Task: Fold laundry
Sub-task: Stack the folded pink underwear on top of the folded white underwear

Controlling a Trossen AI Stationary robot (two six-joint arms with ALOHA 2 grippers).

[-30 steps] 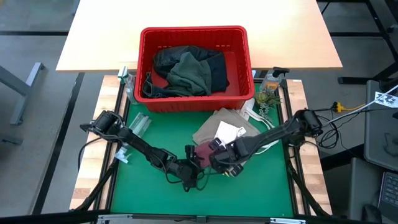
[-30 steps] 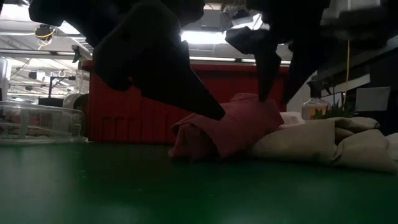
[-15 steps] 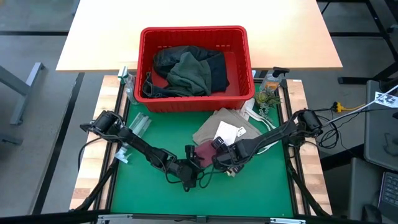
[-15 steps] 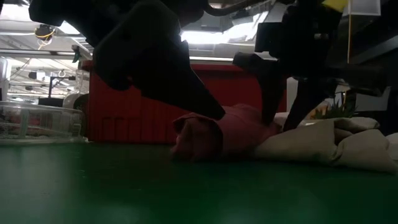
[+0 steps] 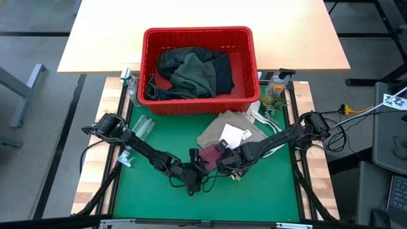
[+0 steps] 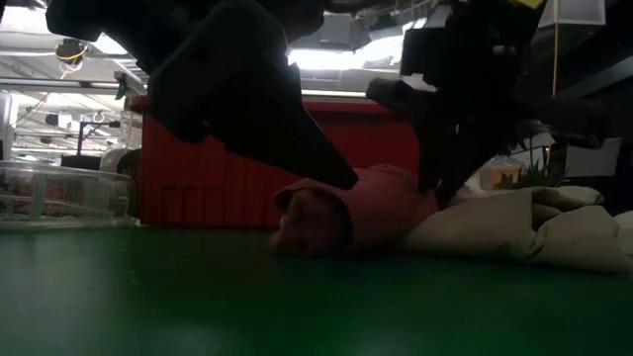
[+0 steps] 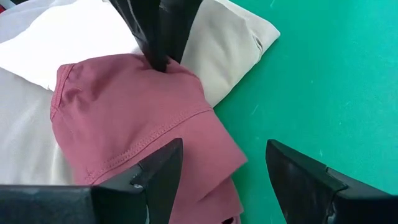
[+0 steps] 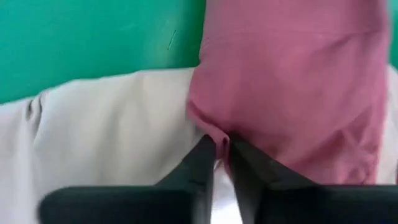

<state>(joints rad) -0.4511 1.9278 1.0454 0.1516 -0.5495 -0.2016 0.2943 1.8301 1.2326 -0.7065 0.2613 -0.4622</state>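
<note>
The maroon piece lies crumpled on the green mat, its far part resting on the tan top, which is spread toward the mat's far right. My right gripper comes down on the maroon piece's far side and is shut on it. My left gripper stands open, low at the piece's near edge, one finger over the cloth and the other over bare mat. More laundry, dark and olive-green, lies in the red basket. My left gripper may touch the maroon piece with one finger; I cannot tell. My right gripper pinches a small raised fold of the maroon piece between its two fingers, where the piece meets the tan top. The fingers come steeply from above. The piece still lies on the mat and the tan top.
The red basket stands at the mat's far edge. A clear plastic box lies at the far left of the mat, a bottle and small plant at the far right. A white tag lies on the tan top. Bare green mat lies near.
My right gripper has come down onto the maroon piece and shut on a fold of it. The piece's raised top has sunk and flattened under the fingers.
</note>
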